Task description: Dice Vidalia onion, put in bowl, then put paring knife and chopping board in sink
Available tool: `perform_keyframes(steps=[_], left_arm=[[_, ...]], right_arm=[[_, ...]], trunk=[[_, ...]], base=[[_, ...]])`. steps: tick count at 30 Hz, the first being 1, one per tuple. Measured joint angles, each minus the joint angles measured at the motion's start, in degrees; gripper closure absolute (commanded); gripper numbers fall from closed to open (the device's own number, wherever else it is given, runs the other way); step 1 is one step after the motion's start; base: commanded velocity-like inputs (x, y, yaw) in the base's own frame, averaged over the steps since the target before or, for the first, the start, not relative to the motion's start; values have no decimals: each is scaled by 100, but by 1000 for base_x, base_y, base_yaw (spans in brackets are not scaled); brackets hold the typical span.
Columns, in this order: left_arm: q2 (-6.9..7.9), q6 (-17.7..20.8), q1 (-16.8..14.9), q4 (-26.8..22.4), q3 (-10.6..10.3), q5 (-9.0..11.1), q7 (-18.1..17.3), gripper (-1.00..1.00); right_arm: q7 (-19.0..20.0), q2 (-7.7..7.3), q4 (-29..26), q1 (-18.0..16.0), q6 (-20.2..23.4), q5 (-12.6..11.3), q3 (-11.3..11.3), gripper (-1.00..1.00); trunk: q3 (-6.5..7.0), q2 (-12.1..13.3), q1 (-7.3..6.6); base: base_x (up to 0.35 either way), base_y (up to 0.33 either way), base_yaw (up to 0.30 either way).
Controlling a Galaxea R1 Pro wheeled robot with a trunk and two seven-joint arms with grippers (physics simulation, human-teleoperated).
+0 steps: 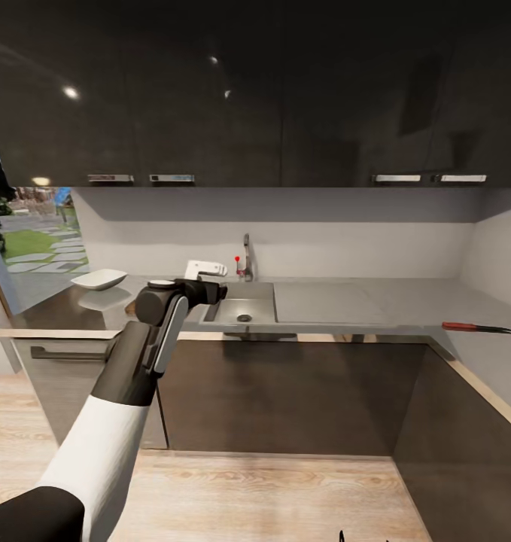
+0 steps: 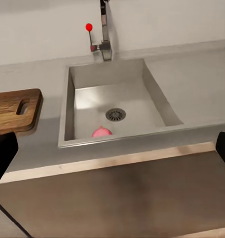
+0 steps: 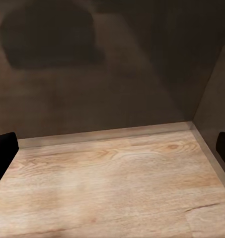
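A pink, rounded Vidalia onion (image 2: pixel 102 132) lies in the steel sink (image 2: pixel 152 99) against its near wall, beside the round drain. My left gripper (image 2: pixel 112 153) hovers open above the countertop's front edge, facing the basin, with nothing between its fingers; the head view shows it (image 1: pixel 210 287) just left of the sink (image 1: pixel 244 305). The brown chopping board (image 2: pixel 15 109) lies on the countertop (image 1: pixel 451 301) left of the sink. The white bowl (image 1: pixel 98 279) stands at the counter's far left. The red-handled paring knife (image 1: pixel 477 327) lies on the right stretch of counter. My right gripper (image 3: pixel 112 148) hangs open low over the floor.
A chrome tap with a red knob (image 1: pixel 245 260) rises behind the sink, and a flat drainboard (image 1: pixel 330 301) extends to its right. Dark wall cabinets (image 1: pixel 285 113) hang above. The counter turns a corner at the right. Pale wood floor (image 3: pixel 117 183) meets dark base cabinets.
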Motion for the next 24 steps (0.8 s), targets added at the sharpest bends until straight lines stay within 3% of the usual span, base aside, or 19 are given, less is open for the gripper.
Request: perform_keyframes(steps=[8, 24], left_arm=[[6, -12, 0, 21, 24, -2, -1, -100], [10, -37, 0, 450, 31, -9, 3, -100]], right_arm=[[-3, 8, 0, 0, 2, 0, 0, -100], [-10, 9, 0, 0, 7, 0, 0, -100]], trunk=[[0, 0, -2], [0, 0, -3]], base=[[150, -150, 0], [282, -160, 0]])
